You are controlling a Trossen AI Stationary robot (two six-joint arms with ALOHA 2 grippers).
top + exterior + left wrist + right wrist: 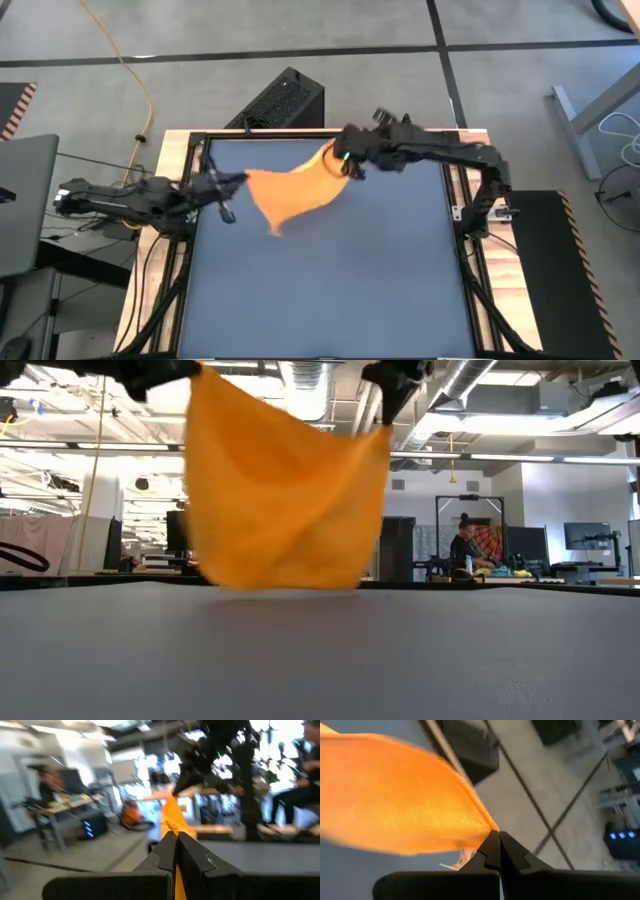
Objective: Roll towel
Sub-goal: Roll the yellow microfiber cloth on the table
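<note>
The yellow-orange towel (285,500) hangs spread above the tabletop (320,650), sagging and creased. The left gripper (176,837) and right gripper (495,836) each pinch a top corner.

Dark two-finger left gripper (176,840), pinched closed on thin yellow-orange cloth towel (172,817); right gripper (192,770) at 12 o'clock.

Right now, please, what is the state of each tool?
Left tool: closed, holding one corner of the towel.
Right tool: closed, holding another corner of the towel, which hangs between both above the table.
</note>
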